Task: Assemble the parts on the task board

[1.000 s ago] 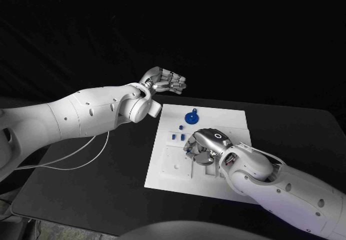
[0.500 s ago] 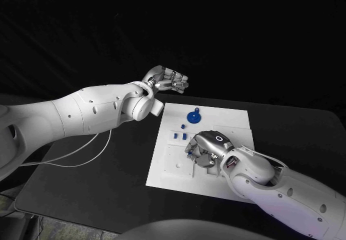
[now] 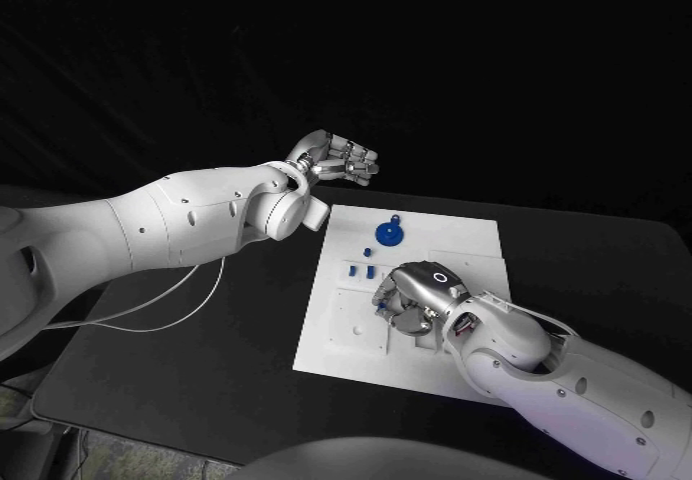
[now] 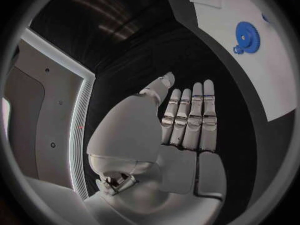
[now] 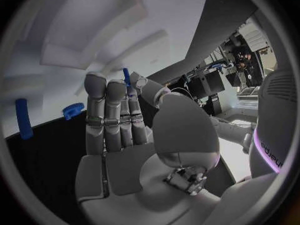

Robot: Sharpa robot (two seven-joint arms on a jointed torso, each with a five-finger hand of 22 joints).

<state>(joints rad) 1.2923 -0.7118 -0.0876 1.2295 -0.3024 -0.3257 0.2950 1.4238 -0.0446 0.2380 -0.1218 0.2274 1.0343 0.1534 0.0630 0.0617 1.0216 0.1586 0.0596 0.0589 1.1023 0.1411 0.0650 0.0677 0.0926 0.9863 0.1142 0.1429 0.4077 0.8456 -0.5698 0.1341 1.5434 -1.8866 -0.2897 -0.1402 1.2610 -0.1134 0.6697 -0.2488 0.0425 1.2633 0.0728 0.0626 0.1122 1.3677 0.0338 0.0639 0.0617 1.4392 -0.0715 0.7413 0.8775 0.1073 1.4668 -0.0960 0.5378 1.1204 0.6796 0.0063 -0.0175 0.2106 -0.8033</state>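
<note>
Board: white plate, mid-table. Gear: blue, flat on the board, beyond the right fingertips, apart from them. Two small pegs: on the board just beside the right fingers. Right hand: low over the board, fingers curled towards the thumb; a thin blue part shows at the fingertips, whether pinched I cannot tell. Left hand: raised off the board's far corner, fingers extended, holding nothing. Progress, judged: early; gear and pegs look unseated.

We see the board lying in the middle of the table. A gear sits near the board's far edge, with two small pegs just nearer than it. Our right hand is over the board's centre; our left hand hangs beyond the far-left corner.
</note>
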